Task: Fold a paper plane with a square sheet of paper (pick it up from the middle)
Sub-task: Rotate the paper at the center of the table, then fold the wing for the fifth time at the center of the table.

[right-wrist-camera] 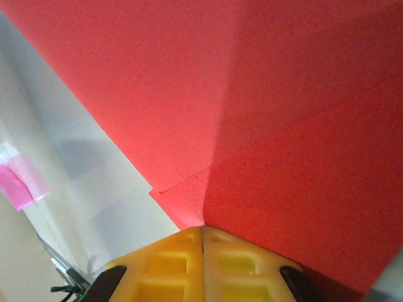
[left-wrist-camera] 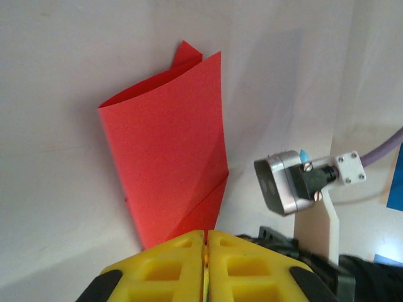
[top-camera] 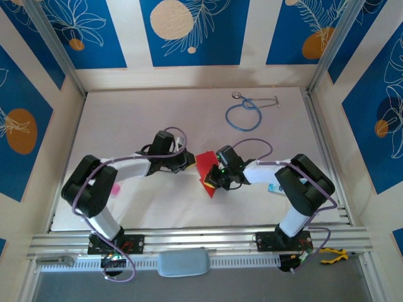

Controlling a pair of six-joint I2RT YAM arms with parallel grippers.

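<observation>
The square sheet of paper [top-camera: 205,165] is bright red, bent and creased, and hangs above the table between my two grippers. In the left wrist view the sheet [left-wrist-camera: 167,157] stands curled, with a diagonal crease low down. My left gripper [left-wrist-camera: 206,234] is closing on its lower edge, and a sliver of red shows between the yellow fingers. From above, the left gripper [top-camera: 191,165] is at the sheet's left side and the right gripper [top-camera: 213,179] at its lower right. My right gripper [right-wrist-camera: 203,228] is shut on a folded corner of the sheet [right-wrist-camera: 283,126]. The paper plane is not finished yet.
A blue stethoscope [top-camera: 244,113] lies at the back right of the white table [top-camera: 126,119]. A pink object [top-camera: 115,189] sits by the left arm, and a light blue item [top-camera: 275,188] by the right arm. A yellow-handled tool [top-camera: 332,254] lies off the table at the front right.
</observation>
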